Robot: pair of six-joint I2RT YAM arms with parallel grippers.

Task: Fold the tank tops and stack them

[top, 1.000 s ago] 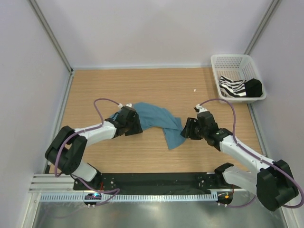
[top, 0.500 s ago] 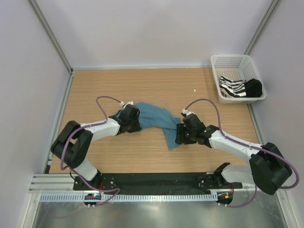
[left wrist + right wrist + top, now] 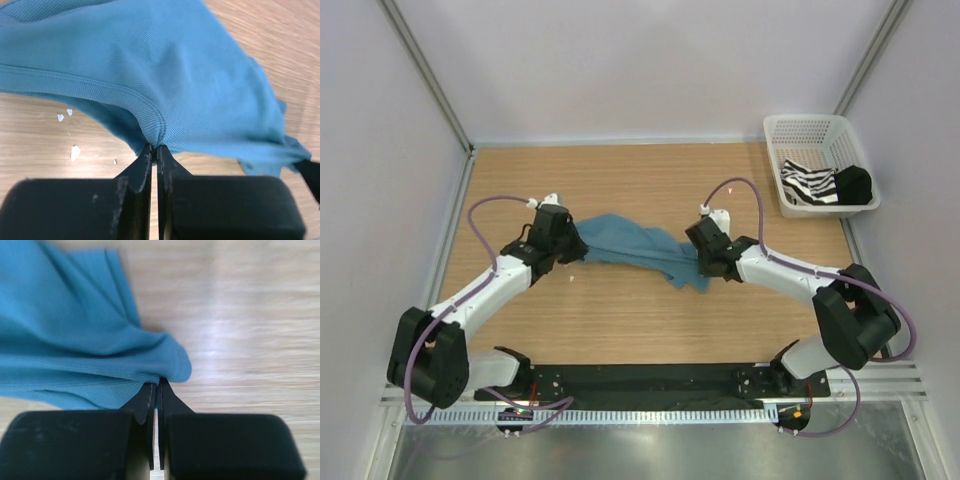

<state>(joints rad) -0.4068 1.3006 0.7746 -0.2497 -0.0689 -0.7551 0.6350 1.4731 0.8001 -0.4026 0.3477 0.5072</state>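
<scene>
My left claw was pinched shut on a ribbed edge of the plain teal-blue cloth tank top, and my right claw was clamped on its other end. The top hung stretched between them over the wooden counter. The black-and-white striped tank top lay in the white plastic mesh basket.

I see the teal-blue tank top stretched, wrinkled, across the table; the striped tank top lies bunched in the basket
</scene>
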